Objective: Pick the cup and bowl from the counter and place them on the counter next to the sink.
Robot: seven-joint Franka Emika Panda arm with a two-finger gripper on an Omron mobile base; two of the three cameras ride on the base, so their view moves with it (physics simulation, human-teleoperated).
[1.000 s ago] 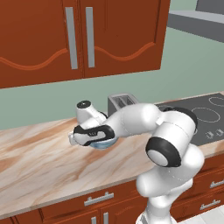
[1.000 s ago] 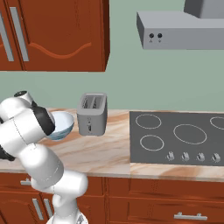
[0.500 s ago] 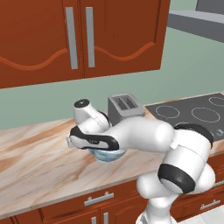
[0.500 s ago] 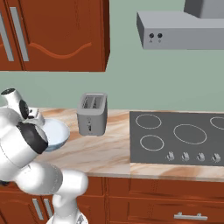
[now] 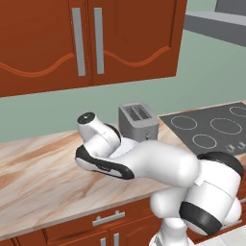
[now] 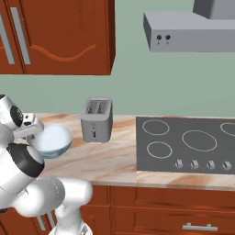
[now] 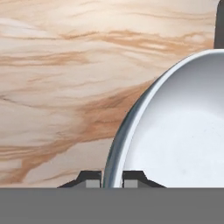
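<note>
Riding above the beige-pink marbled stone counter [image 6: 105, 158], the pale blue translucent glassy bowl [image 6: 53, 140] hangs from its rim, pinched between the dark fingers of the gripper [image 7: 112, 178], just left of the grey metal toaster [image 6: 96, 119].

The pale blue bowl [image 6: 51, 140] — shallow, glassy, upright — above the marbled counter [image 6: 110, 158].

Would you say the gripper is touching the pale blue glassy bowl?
Touching: in the hand view the gripper has one fingertip on each side of the rim of the pale blue glassy bowl.
</note>
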